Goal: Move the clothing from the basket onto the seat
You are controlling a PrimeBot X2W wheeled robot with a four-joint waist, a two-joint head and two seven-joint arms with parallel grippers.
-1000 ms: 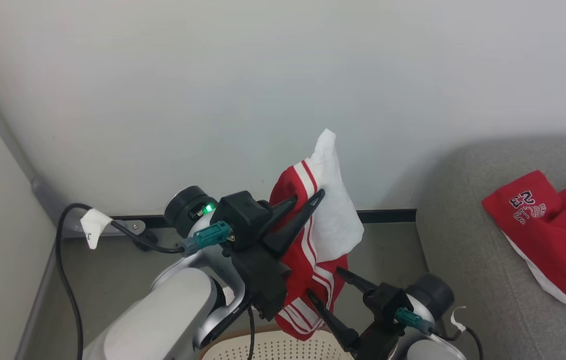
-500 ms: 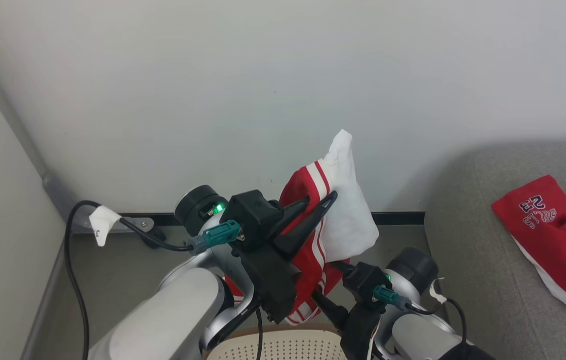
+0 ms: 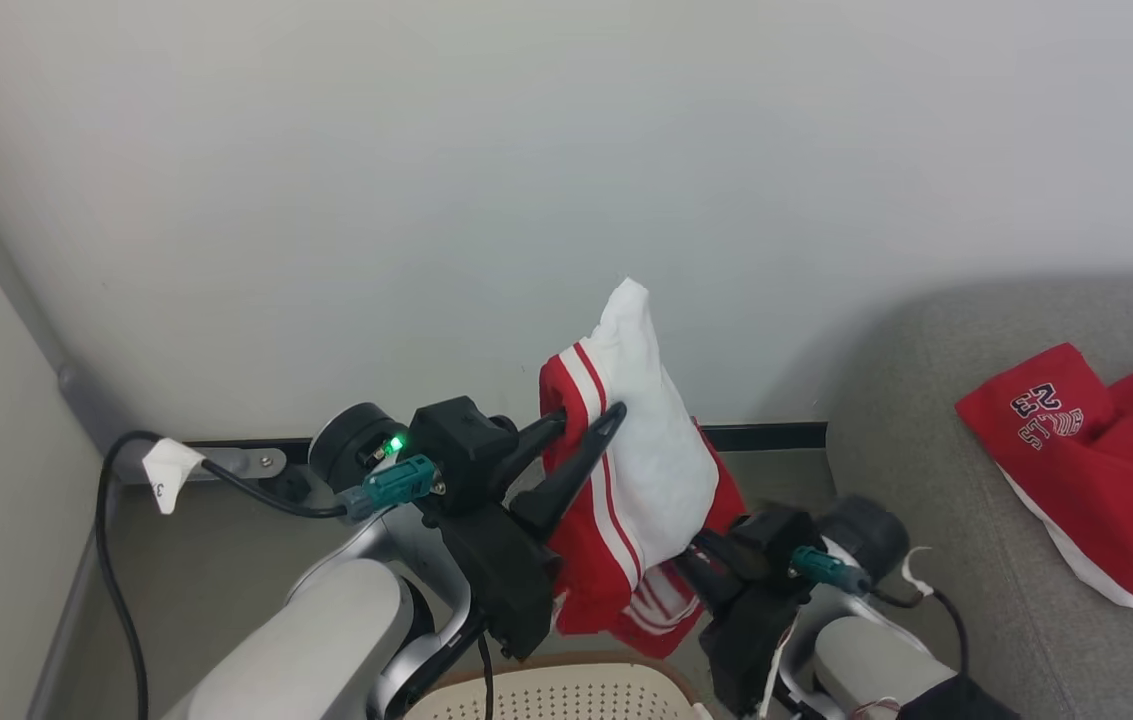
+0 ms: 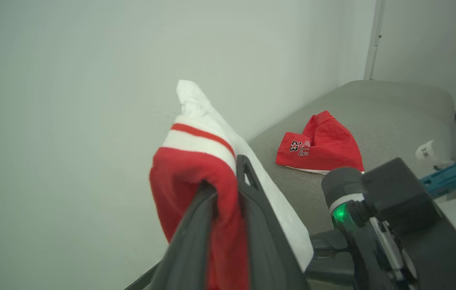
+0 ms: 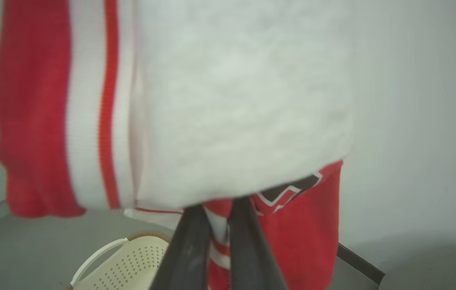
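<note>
The soft red-and-white garment is held clear of the perforated cream basket, pinched by the closed left gripper and right gripper.

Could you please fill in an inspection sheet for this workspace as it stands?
Surface: grey seat, bearing the second garment, crumpled.
Job's things: held garment hangs above the basket.
Clutter: nothing seen.
Grippers: left gripper clamps the held garment's top; right gripper pinches its lower edge.
Cables: black cable with a white tag loops left of the left gripper.
Surroundings: white wall, dark skirting, grey floor.
</note>
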